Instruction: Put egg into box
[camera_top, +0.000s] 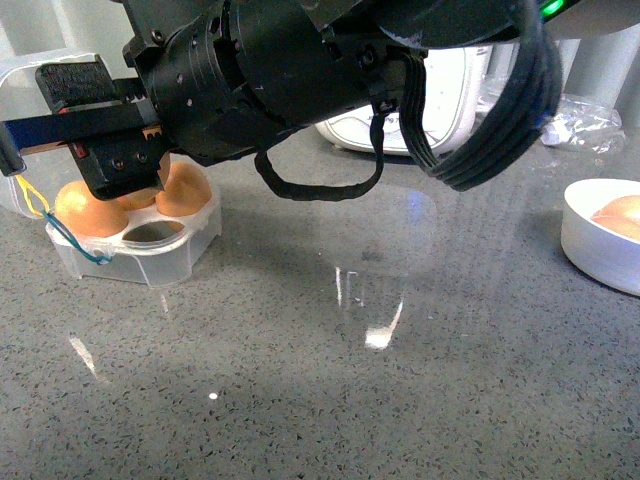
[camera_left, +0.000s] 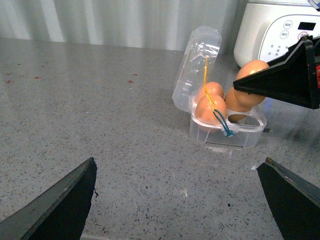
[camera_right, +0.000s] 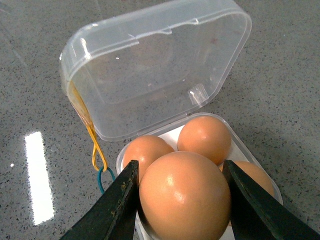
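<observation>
The right gripper (camera_right: 182, 202) clamps an egg (camera_right: 185, 192) over the open box (camera_right: 150, 75), which holds three other eggs (camera_right: 205, 139).

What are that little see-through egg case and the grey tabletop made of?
The small clear four-cell egg case looks like thin moulded plastic: glossy, and transparent enough to see through its open lid. The grey speckled tabletop looks like polished stone or a stone-like composite: fine flecks and mirror-like reflections of lights.
</observation>
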